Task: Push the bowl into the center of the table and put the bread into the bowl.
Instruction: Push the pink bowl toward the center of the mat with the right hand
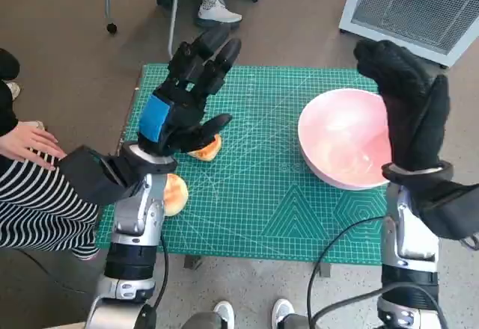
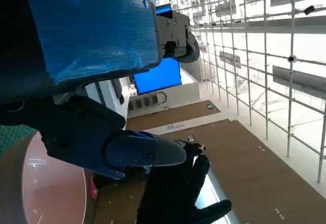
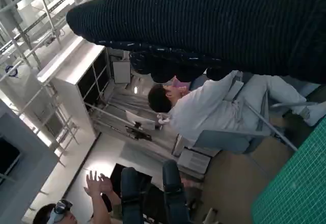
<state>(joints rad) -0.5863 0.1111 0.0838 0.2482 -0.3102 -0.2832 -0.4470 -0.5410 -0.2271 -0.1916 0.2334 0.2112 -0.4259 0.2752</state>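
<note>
A: Starting nearest the robot and taking the bowl as the landmark, what lies on the green cutting mat (image 1: 262, 209)?

B: The mat covers the desk (image 1: 120, 138). At its near edge, well away from the bowl on the left hand's side, a round piece of bread (image 1: 174, 193) sits partly under the left forearm.

A: And the second piece?

B: A bit farther in, the second bread piece (image 1: 207, 149) lies between the first one and the bowl, just under the left hand's thumb. I cannot tell whether the thumb touches it.

A: How does the left hand (image 1: 183, 97) stand?

B: It hovers over the mat, blue-taped back up, its fingers (image 1: 217, 52) stretched forward and apart, holding nothing. The left wrist view agrees: its fingers (image 2: 137, 150) are spread with nothing between them.

A: Where is the pink bowl (image 1: 340, 138)?

B: Upright on the mat, off toward the right hand's side rather than the middle, with nothing visible in it. Part of its rim (image 2: 30, 183) shows in the left wrist view.

A: The right hand (image 1: 408, 105)?

B: The gloved hand is raised over the bowl's outer edge, fingers straight and close together, gripping nothing. I cannot tell whether it touches the rim.

A: Beyond the bowl?

B: A white ventilated unit (image 1: 419, 4) stands on the floor, and a person's shoe (image 1: 217, 11) shows past the far edge. A striped garment and a hand (image 1: 26, 140) rest beside the desk, on the side away from the bowl.
</note>
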